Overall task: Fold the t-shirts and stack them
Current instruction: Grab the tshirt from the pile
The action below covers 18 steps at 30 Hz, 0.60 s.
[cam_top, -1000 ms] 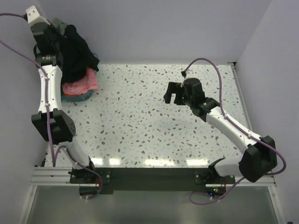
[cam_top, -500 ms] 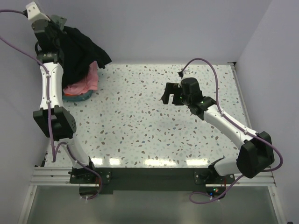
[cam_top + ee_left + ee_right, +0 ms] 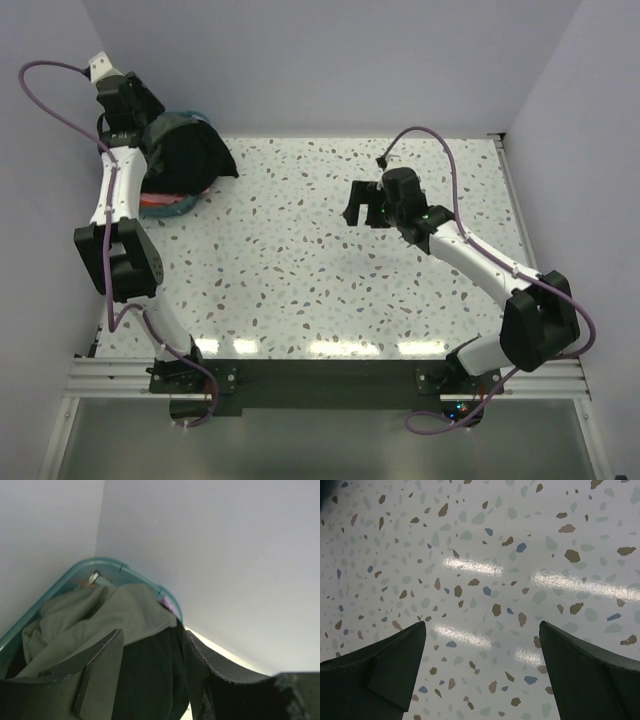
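Observation:
The black t-shirt [image 3: 188, 155] lies heaped over the blue basket [image 3: 192, 113] at the table's far left corner. It covers most of the basket. A strip of the coral pink t-shirt [image 3: 160, 203] peeks out below it. My left gripper [image 3: 148, 120] hovers at the heap's upper left edge. In the left wrist view its fingers stand apart, open, with black cloth [image 3: 150, 680] lying loose between them [image 3: 152, 632]. The dark grey t-shirt [image 3: 100, 612] is bunched in the basket [image 3: 115, 564] just behind. My right gripper [image 3: 360, 213] hangs open over the bare table [image 3: 482, 625], holding nothing.
The speckled table [image 3: 300, 260] stretches between the two arms. White walls close in the back and the left side, right behind the basket. The right arm's cable [image 3: 440, 140] loops above its wrist.
My left gripper has opened and come down. The black t-shirt, hanging high from it before, has dropped onto the basket. My right gripper has drifted slightly left.

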Each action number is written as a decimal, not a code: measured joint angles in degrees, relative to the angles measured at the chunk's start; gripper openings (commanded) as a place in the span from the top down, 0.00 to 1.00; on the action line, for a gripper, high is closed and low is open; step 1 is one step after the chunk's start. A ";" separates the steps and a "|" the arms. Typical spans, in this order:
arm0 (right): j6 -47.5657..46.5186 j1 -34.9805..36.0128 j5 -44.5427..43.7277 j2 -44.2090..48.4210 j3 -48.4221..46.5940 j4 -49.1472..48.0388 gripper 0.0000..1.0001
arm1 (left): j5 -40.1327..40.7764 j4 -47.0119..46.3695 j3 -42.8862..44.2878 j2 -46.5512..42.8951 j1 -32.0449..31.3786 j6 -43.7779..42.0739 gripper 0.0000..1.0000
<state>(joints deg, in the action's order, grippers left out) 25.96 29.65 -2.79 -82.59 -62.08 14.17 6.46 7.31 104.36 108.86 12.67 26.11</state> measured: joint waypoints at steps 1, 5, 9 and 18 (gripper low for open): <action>0.00 0.00 0.17 -0.33 0.00 -0.02 0.01 | 0.42 -0.22 -1.84 -0.72 -0.11 0.39 0.45; 0.09 0.00 0.98 -1.70 0.00 -0.11 0.01 | 2.49 0.11 -8.76 -2.78 -1.75 1.40 0.41; 0.07 0.00 1.05 -2.43 0.00 -0.15 0.01 | 3.43 0.48 -14.53 -3.45 -4.68 1.79 0.34; 0.02 0.00 1.03 -2.49 0.00 -0.37 0.01 | 5.20 1.88 -19.63 -3.52 -6.82 2.08 0.32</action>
<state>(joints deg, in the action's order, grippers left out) 25.98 29.65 -1.76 -85.08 -62.08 13.80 11.66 9.19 84.73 105.34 5.85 28.18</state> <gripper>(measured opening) 0.986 0.666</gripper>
